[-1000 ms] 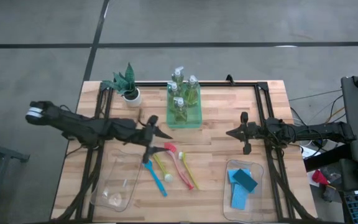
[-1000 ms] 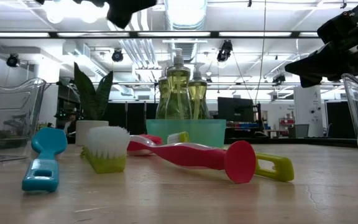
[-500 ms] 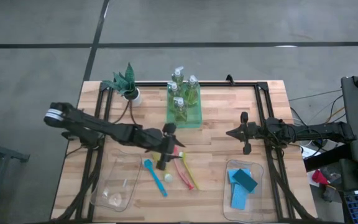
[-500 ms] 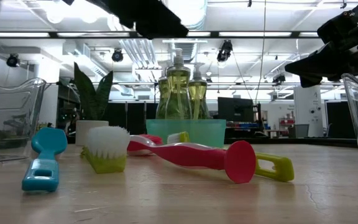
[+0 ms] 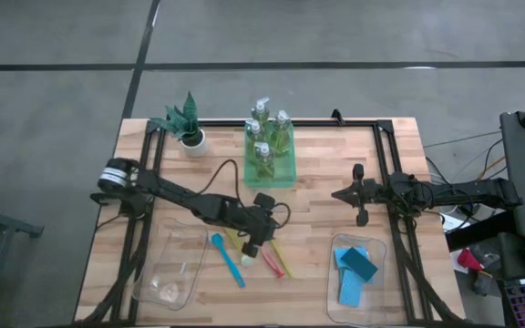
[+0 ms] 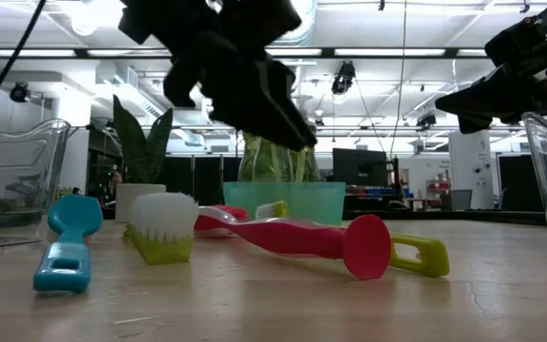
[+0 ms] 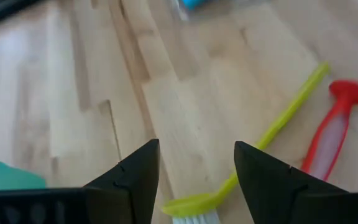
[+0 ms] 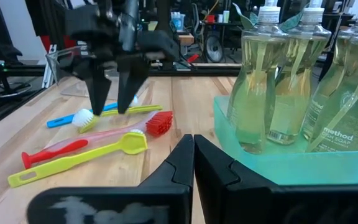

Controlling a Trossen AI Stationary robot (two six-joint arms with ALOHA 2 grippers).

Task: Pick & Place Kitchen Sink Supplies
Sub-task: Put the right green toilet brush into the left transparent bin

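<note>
Left pincer [image 7: 191, 180] open, empty, above yellow brush [image 7: 253, 155] near table centre: straddle handle w/ jaws, then lower, close.

Two dark six-joint arms.
Left arm [image 5: 180, 199]: black links, white-grey band, looping black cable; right arm [image 5: 445, 193]: matt black.

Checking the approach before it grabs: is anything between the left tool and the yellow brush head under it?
Nothing visible. The left tool hangs open above the yellow brush, its white bristle head showing between the fingers. The red brush lies beside it, clear of the gap.
</note>
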